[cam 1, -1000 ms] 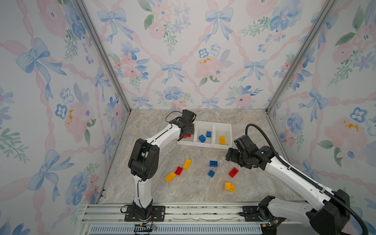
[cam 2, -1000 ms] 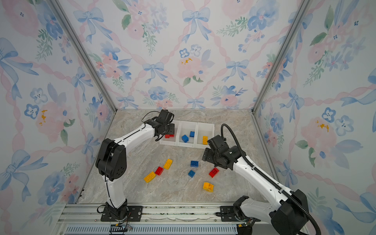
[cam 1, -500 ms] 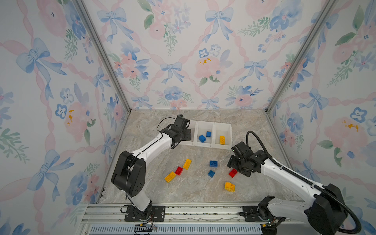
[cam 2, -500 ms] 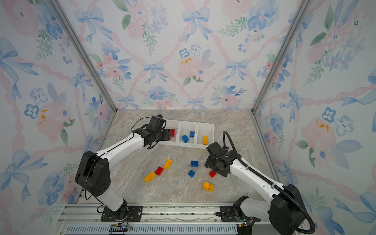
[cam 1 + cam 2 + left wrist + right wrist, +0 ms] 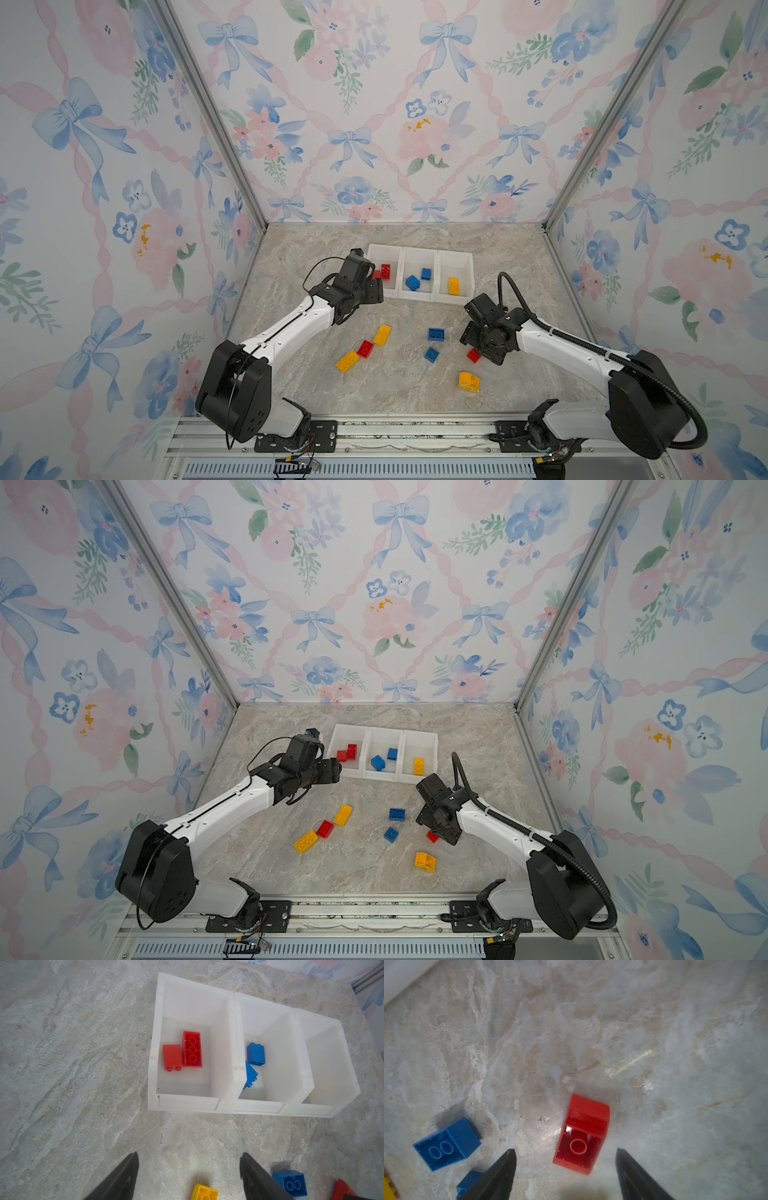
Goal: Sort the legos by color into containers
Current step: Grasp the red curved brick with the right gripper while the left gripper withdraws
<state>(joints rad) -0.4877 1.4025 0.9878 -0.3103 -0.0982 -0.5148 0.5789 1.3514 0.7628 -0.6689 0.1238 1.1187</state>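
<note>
My right claw (image 5: pixel 565 1150) is spread wide and holds nothing. The red brick (image 5: pixel 583 1134) I am after lies on the tabletop (image 5: pixel 311 257) between its two fingers, touching neither. Its hollow underside is turned up toward my wrist camera, and it sits a little skewed to the line of my fingers.

To take it well, I judge I should twist the wrist until the fingers run parallel to its long walls. Then I drop until the tips nearly reach the tabletop, and only then close. That way the pads meet flat plastic, not a corner that could make the brick squirt away. A blue brick (image 5: pixel 448 1142) lies near one finger, apart from it, so I want to go straight down and not sweep it.

The containers (image 5: pixel 419 259) stand in a row toward the back. Two red bricks (image 5: pixel 192 1049) lie in the end bin nearest my left arm, two blue bricks (image 5: pixel 256 1053) in the middle one, and a binned yellow brick (image 5: pixel 454 286) in the far end. My red brick belongs with the reds, so the carry crosses the whole row.

My left claw (image 5: pixel 189 1154) hangs open and empty just in front of that very bin, over bare tabletop. A loose yellow brick (image 5: pixel 204 1193) shows between its fingers in the wrist view. I think it best that the left goes down for that one, out of my right arm's path.
</note>
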